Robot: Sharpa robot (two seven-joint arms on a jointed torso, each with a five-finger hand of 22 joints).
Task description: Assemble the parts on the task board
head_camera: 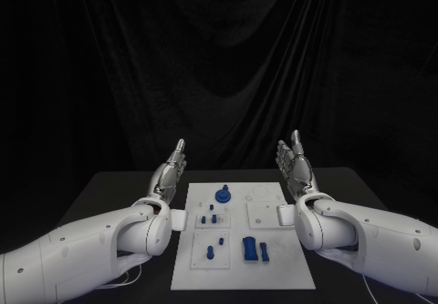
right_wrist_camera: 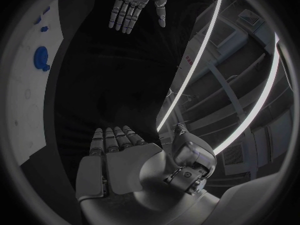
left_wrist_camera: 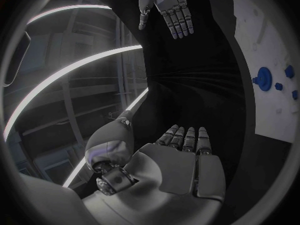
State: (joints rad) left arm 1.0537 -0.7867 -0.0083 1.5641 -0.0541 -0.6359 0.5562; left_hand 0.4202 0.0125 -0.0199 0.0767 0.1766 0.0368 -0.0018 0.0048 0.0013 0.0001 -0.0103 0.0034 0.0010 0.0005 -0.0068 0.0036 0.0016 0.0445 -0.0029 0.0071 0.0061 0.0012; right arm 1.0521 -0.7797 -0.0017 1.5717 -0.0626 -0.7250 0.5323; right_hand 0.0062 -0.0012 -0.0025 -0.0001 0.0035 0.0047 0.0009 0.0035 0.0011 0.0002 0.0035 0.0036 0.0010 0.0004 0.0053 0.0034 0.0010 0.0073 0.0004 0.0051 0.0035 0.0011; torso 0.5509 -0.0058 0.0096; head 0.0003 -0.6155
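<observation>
The white board (head_camera: 274, 266) lies flat in the middle of the black desk (head_camera: 119, 187), between the two arms. Small blue parts sit on it: a round knobbed piece (head_camera: 223, 193) near the far edge, several short pegs (head_camera: 214, 218) standing in a square plate at mid-board, and, nearer the robot, a taller block (head_camera: 249, 248) with a slimmer piece (head_camera: 264, 251) just beside it, plus two pegs (head_camera: 211, 252) on another square plate.

The left hand (head_camera: 169, 170) is raised above the desk just off the board's left edge, fingers straight, together and pointing up and away, holding nothing. The right hand (head_camera: 294, 166) stands likewise off the board's right edge, flat and empty, palm facing inward toward its counterpart. Neither hand touches the board or any part.

In the left wrist view the left hand's (left_wrist_camera: 181, 160) flat palm and extended fingers are confirmed, with the right hand (left_wrist_camera: 165, 7) opposite.
</observation>
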